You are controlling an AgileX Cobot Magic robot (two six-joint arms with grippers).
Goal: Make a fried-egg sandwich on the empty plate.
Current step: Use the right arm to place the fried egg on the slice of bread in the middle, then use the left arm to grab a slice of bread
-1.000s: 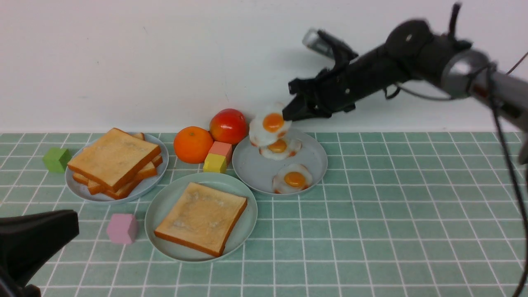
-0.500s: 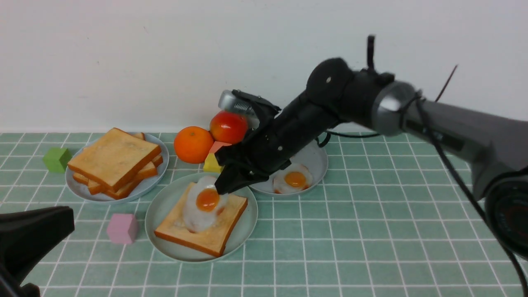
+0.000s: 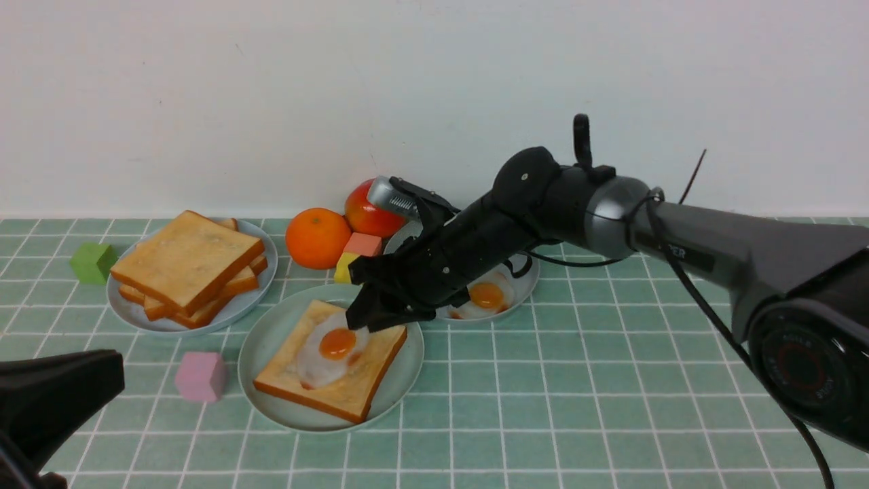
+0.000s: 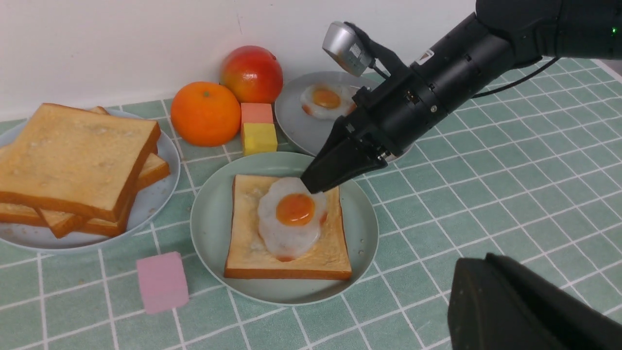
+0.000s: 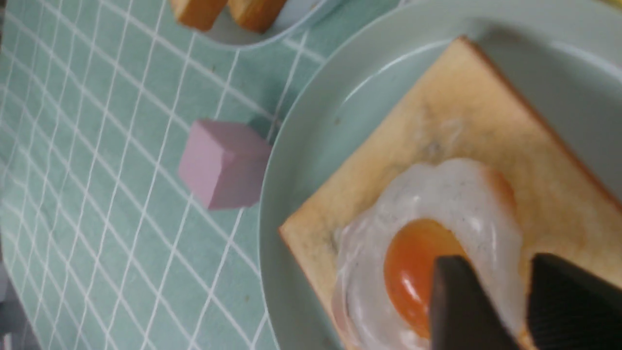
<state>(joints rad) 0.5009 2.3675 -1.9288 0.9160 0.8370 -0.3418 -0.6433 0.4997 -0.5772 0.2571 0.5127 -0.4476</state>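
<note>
My right end effector (image 5: 505,265) stands open at the fried egg (image 4: 291,240), which lies on one toast slice (image 4: 311,267) on the mint-green plate (image 4: 209,233). My left end effector (image 4: 478,260) is narrowed shut, with nothing in it.

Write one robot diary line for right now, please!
right hand: open, over egg | fried egg: on toast | toast: on green plate
</note>
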